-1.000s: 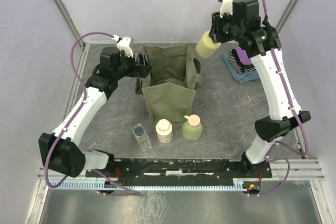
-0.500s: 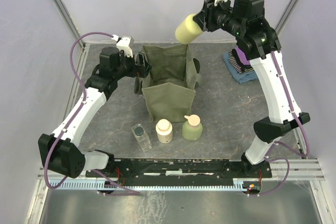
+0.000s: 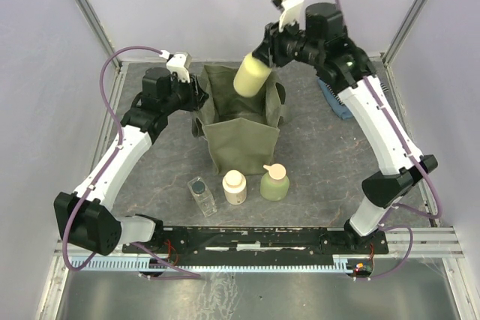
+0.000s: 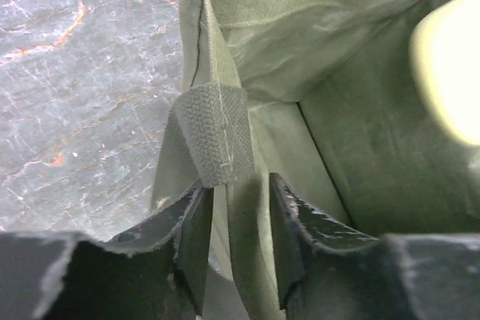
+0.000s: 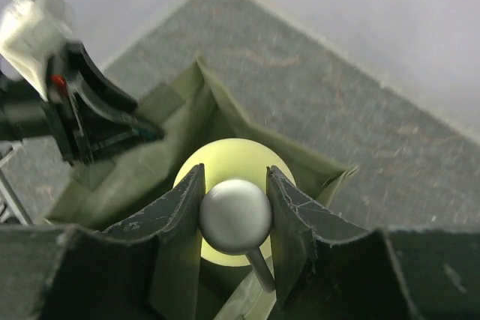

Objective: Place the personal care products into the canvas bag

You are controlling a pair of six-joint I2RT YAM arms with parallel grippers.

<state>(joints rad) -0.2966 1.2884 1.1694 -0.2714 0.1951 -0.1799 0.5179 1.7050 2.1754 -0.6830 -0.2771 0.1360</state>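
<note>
Top external: R gripper [image 3: 270, 55] clamped on pump bottle [image 3: 251, 76] above bag [image 3: 244, 136], far-mid table [image 3: 322, 155]; L gripper [image 4: 235, 234] closing on bag's rim.

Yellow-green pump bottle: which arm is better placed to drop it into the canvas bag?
Right. The right gripper holds the yellow-green bottle above the open canvas bag. The left gripper is occupied, closing on the bag's rim.

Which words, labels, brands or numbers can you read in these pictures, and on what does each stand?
None can be read in any view.
Yellow-green bottle: no label shows.
Canvas bag: plain fabric, no print.
Clear square bottle, cream bottle, green bottle: too small to show any lettering.
</note>
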